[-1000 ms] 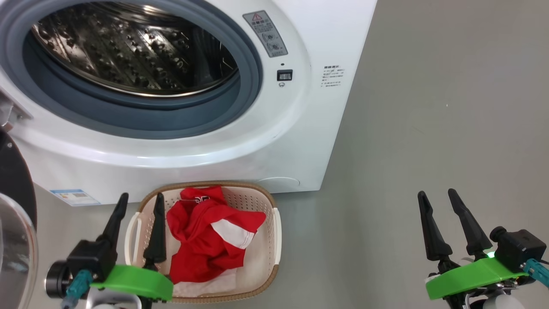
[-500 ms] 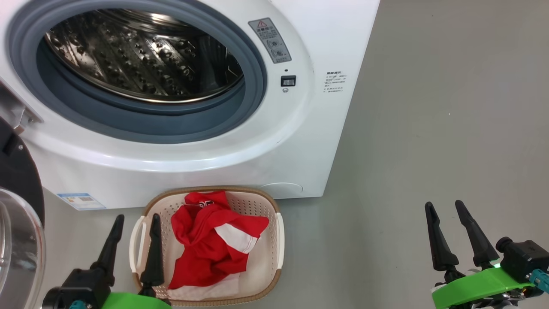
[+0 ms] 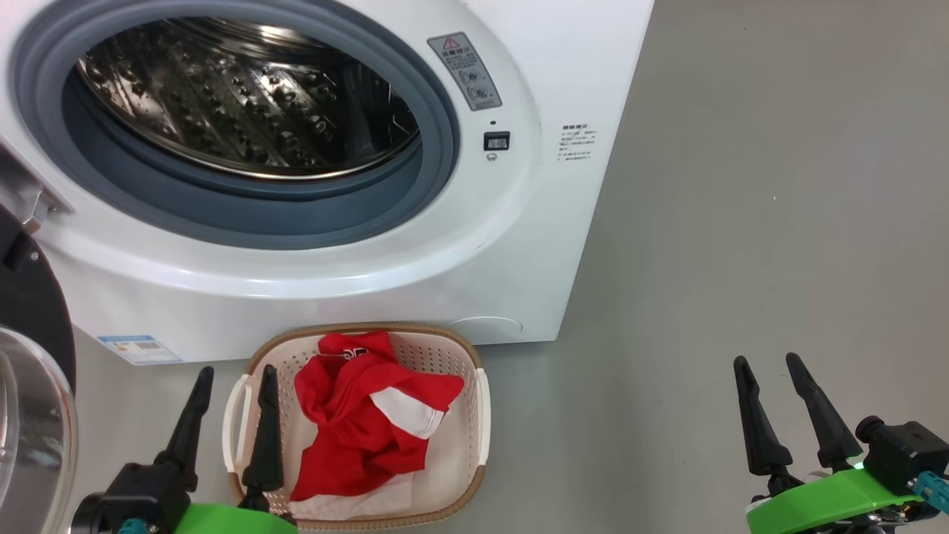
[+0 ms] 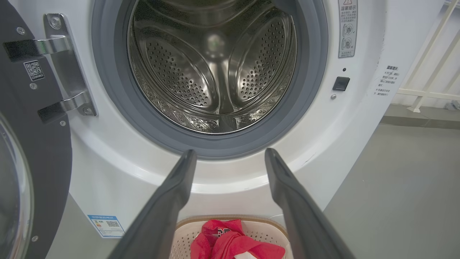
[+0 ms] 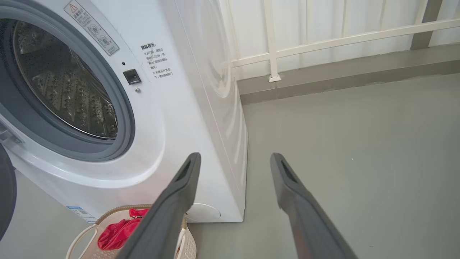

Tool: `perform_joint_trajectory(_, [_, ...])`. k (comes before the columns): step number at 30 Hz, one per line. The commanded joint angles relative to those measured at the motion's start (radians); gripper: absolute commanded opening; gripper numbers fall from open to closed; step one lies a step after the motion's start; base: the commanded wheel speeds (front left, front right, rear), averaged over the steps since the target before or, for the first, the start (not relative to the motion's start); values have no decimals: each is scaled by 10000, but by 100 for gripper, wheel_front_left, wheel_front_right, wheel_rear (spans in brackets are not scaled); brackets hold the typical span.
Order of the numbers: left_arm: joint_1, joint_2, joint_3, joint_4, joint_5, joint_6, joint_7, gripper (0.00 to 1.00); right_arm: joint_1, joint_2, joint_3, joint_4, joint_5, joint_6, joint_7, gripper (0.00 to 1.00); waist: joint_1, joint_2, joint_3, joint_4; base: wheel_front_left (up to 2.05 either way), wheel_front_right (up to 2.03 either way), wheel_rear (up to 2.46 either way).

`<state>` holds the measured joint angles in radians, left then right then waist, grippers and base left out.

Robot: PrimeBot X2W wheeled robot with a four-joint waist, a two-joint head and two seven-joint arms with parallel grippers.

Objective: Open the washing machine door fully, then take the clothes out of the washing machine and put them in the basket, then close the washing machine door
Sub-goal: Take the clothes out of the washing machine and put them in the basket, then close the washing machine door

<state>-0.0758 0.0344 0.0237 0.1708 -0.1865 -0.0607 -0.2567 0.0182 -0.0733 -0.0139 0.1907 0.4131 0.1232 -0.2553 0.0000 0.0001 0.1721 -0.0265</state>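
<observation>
1. Since a second ago the head camera has shifted slightly, and both claws sit lower in its view, drawn back toward the robot. The left claw (image 3: 237, 371) and the right claw (image 3: 765, 360) both stand wide and empty. The basket and clothes lie as before.
2. The washing machine (image 3: 519, 245) stands ahead of and above both claws, nearer the left one. Its drum (image 4: 215, 72), straight beyond the left claw's fingertips, looks empty as far as it shows.
3. The washing machine door (image 3: 30, 311) hangs swung open to the left of the left claw, well apart from the right one. It is probably stiff and fairly heavy, turning on its hinge (image 4: 64, 64). The glossy black rim looks slippery, so a push on the rim far from the hinge seems wiser than a pinch, keeping off the glass.
4. The basket (image 3: 415, 330) sits on the floor just beyond the left claw. That claw's right finger overlaps the basket's left rim in the head view; I cannot tell whether they touch.
5. The clothes (image 3: 356, 423) lie heaped inside the basket. They look soft and light and, in my judgement, need no further grasp.
6. Hidden: the door's free edge is cut off at the picture's left side, and the sticker print is too small to read.
</observation>
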Motion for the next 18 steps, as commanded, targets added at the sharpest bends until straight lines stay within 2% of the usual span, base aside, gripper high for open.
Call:
perform_joint_trajectory(1, [21, 158, 267, -297, -35, 88, -51, 100, -54, -146, 245, -271, -89, 75, -65, 100, 0, -1, 16, 7, 0, 0, 0])
perform_joint_trajectory(11, [-83, 158, 268, -309, -36, 224, -51, 100, -119, -133, 239, -293, -88, 75, -65, 100, 0, -1, 136, 41, -7, 7, 0])
perform_joint_trajectory(18, [-136, 158, 272, -293, -56, 216, -51, 100, -147, -117, 223, -289, -97, 75, -65, 100, 0, -1, 160, 48, -81, 81, 0])
